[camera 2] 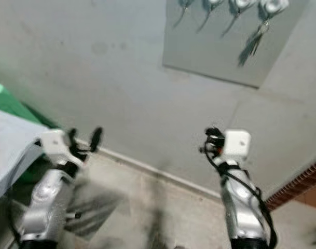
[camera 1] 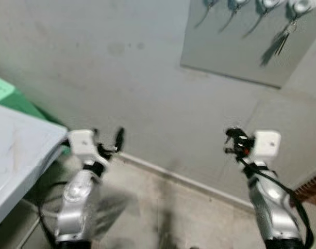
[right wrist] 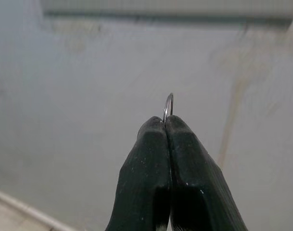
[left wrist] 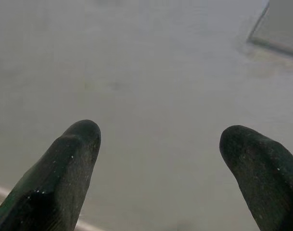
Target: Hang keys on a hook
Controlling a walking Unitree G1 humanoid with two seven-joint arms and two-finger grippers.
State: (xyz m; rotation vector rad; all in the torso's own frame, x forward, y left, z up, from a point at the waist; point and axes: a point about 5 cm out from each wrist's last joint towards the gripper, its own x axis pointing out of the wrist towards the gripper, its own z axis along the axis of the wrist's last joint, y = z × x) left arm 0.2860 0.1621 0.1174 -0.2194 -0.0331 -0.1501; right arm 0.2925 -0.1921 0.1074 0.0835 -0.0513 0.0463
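A thin silver wire key ring [right wrist: 169, 107] pokes out from between the tips of the right gripper [right wrist: 165, 124], whose two black fingers are pressed tight together on it; the rest of the ring and any keys are hidden behind the fingers. In the head views the right gripper [camera 1: 232, 141] is raised in front of a pale grey plastered wall [camera 1: 121, 67], well below a flat grey rectangular wall board [camera 1: 235, 52] at the wall's upper right corner of view. Along the board's top edge sit four round white hooks [camera 1: 268, 4], and a dark bunch of keys [camera 1: 279, 42] already hangs from the hook nearest the board's right edge. Left gripper [camera 1: 112, 142] is raised too, near the wall, w/ fingers [left wrist: 74, 159] spread wide & holding nothing. A white baseboard strip [camera 1: 168, 174] runs along the wall's bottom edge above a pale beige-grey tiled floor [camera 1: 163, 212]. At far left, a corner of a white slab-like surface [camera 1: 17, 150], w/ a green object [camera 1: 7, 96] behind it.
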